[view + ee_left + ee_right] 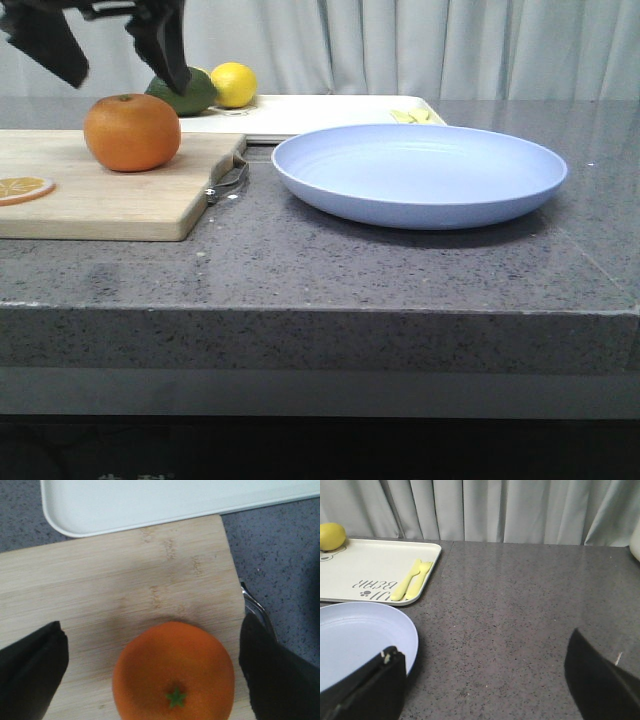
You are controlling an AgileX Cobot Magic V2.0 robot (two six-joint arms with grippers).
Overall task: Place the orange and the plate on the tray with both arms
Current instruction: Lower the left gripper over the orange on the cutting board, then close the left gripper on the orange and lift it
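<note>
The orange [132, 132] sits on the wooden cutting board [100, 190] at the left. My left gripper [115, 50] hangs open just above it; in the left wrist view the orange [173, 672] lies between the two spread fingers [30, 672], untouched. The pale blue plate [420, 172] rests on the counter at centre right. The white tray [320, 112] lies behind both. My right gripper [485, 680] is open over bare counter, high above it and away from the plate. It is out of the front view.
A yellow lemon [233, 84] and a dark green fruit [190, 95] sit at the tray's far left. Yellow cutlery [412, 580] lies on the tray's right end. An orange slice [22, 187] lies on the board. Curtains hang behind the counter.
</note>
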